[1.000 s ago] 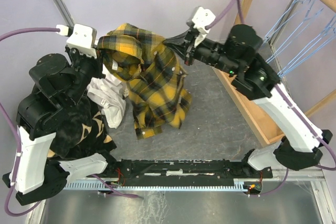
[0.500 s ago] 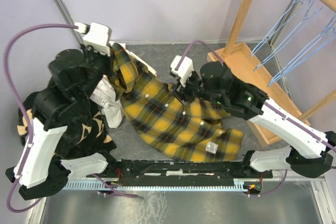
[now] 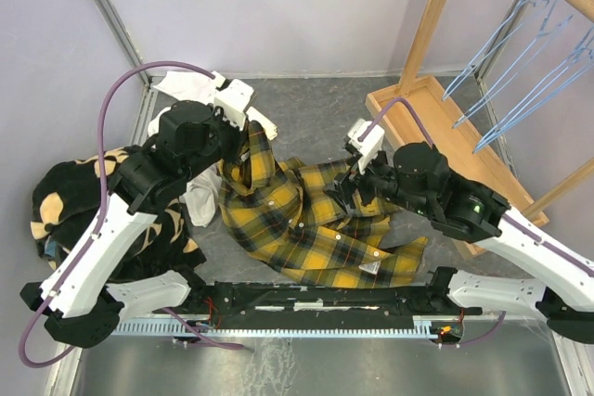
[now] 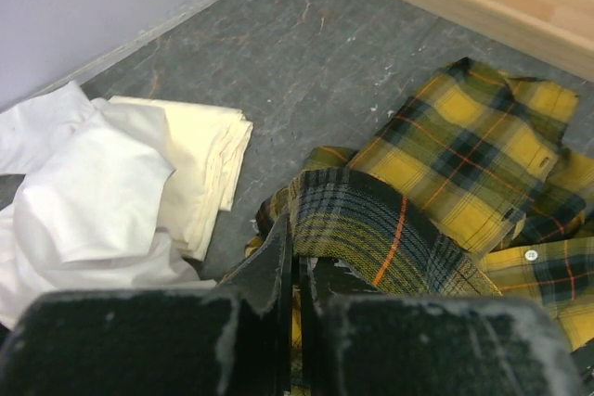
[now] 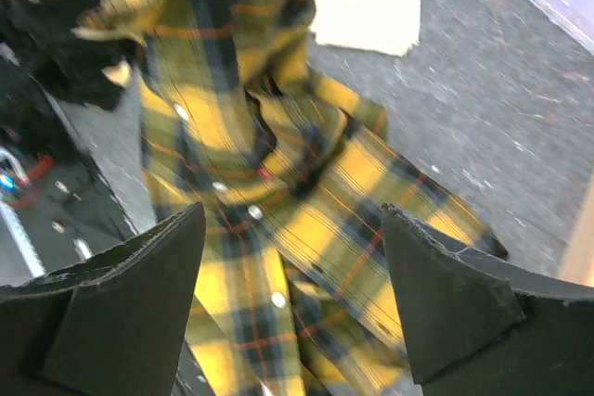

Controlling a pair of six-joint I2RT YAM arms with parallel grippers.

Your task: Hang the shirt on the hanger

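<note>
The yellow and black plaid shirt [image 3: 320, 238] lies crumpled on the grey table, with one edge pulled up at its left. My left gripper [image 3: 243, 143] is shut on that raised edge. In the left wrist view its jaws [image 4: 302, 261] pinch a fold of the shirt [image 4: 464, 155]. My right gripper [image 3: 349, 188] hovers over the shirt's right half. In the right wrist view it [image 5: 292, 220] stands open and nothing is between its fingers, with the shirt [image 5: 278, 183] below. Light-blue wire hangers [image 3: 520, 71] hang on the rack at the upper right, away from both grippers.
A white garment [image 3: 200, 197] lies left of the shirt, and a black fleece with tan patches [image 3: 70, 206] lies at the far left. The rack's wooden base [image 3: 436, 127] and post [image 3: 436, 6] stand at the right. Purple walls close the back and left.
My right gripper has opened and let go of the shirt, which dropped from mid-air onto the table. Both arms came down and toward the near side, the left still holding the cloth.
</note>
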